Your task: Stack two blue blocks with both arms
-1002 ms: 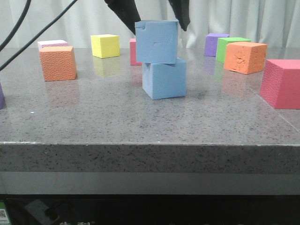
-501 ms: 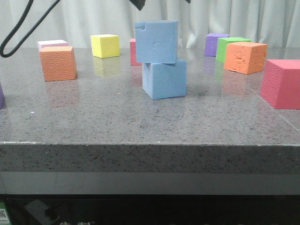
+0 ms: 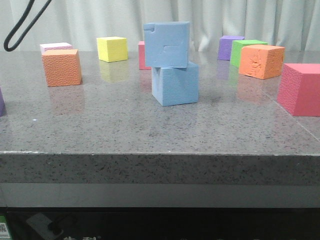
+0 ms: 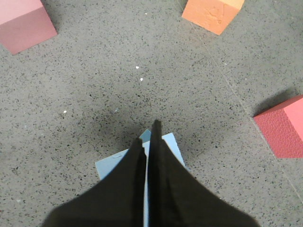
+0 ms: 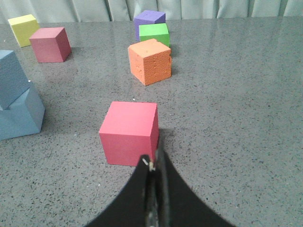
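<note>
Neither arm shows in the front view; only a black cable (image 3: 20,25) loops in at the far left. The left end effector (image 4: 149,137) has its fingers pressed together, empty, hanging over the stack and hiding most of it from its own camera. Mid-worktop (image 3: 100,125), the notched blue block (image 3: 166,44) sits on the plain blue block (image 3: 175,84), twisted slightly. The right end effector (image 5: 154,163), also pressed together and empty, hovers near a pink cube (image 5: 129,132), the stack cut off at its camera's edge
</note>
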Robot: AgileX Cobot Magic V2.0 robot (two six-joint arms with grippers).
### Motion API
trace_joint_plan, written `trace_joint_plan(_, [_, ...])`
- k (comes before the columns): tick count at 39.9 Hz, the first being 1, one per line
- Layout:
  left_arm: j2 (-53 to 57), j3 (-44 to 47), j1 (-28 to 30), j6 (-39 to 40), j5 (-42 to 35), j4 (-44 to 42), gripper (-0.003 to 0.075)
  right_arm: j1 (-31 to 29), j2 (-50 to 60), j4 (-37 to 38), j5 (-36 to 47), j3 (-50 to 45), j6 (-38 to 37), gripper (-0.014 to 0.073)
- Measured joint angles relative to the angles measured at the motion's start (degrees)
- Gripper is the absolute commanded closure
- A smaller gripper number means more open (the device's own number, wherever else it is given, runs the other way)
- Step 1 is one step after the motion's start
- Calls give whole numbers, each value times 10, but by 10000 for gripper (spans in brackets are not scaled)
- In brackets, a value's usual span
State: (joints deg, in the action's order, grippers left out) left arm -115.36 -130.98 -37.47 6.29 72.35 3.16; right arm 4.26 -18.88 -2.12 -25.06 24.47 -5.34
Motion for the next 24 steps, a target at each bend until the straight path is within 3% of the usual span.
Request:
trace_joint_plan(11, [42,28,0,-6,0,-76,738,0,0,0,0,0,0,697])
trace_joint_plan(24, [161,203,67,-6,0,-115,738,0,0,0,0,0,0,697])
